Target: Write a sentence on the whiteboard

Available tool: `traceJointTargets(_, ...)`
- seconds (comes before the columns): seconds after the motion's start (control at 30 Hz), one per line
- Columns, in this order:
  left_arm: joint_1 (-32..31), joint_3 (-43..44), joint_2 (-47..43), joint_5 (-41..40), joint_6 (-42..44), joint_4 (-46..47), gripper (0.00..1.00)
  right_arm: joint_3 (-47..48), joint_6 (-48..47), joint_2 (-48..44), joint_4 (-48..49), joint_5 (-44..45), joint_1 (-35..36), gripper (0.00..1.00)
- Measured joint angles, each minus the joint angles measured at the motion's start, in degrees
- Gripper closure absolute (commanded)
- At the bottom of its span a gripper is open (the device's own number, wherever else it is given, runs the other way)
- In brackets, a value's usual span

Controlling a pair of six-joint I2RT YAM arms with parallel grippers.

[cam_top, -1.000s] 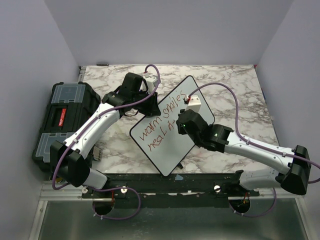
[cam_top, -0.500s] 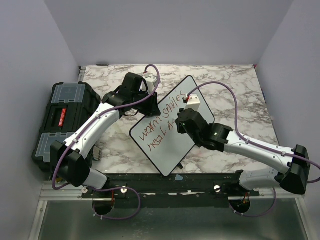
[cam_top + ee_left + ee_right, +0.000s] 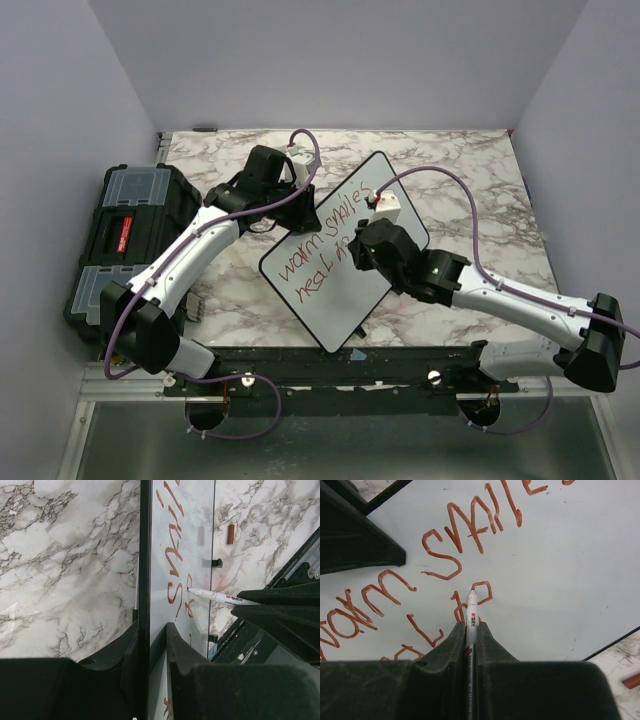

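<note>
Red sentence (image 3: 322, 250) on whiteboard (image 3: 335, 310), propped up diagonally on marble table (image 3: 480, 170) | left end effector (image 3: 150, 627) clamped on whiteboard edge | right end effector (image 3: 471, 626) clamped on marker (image 3: 471, 607), tip seemingly touching second line

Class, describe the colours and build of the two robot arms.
Both the left arm and right arm have white link shells with bulky black joints. A purple cable loops along each to a white wrist box. The jaws are black, wedge-shaped.

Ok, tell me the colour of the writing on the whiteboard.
Red writing, clearest in the right wrist view.
</note>
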Motion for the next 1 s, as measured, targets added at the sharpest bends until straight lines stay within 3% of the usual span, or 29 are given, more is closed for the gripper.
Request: traceJointTargets(1.0, 0.0, -0.04, 0.0, -0.04, 0.02, 0.02, 1.0, -5.05, 3.85, -3.45, -1.03, -0.96, 0.0, 0.99)
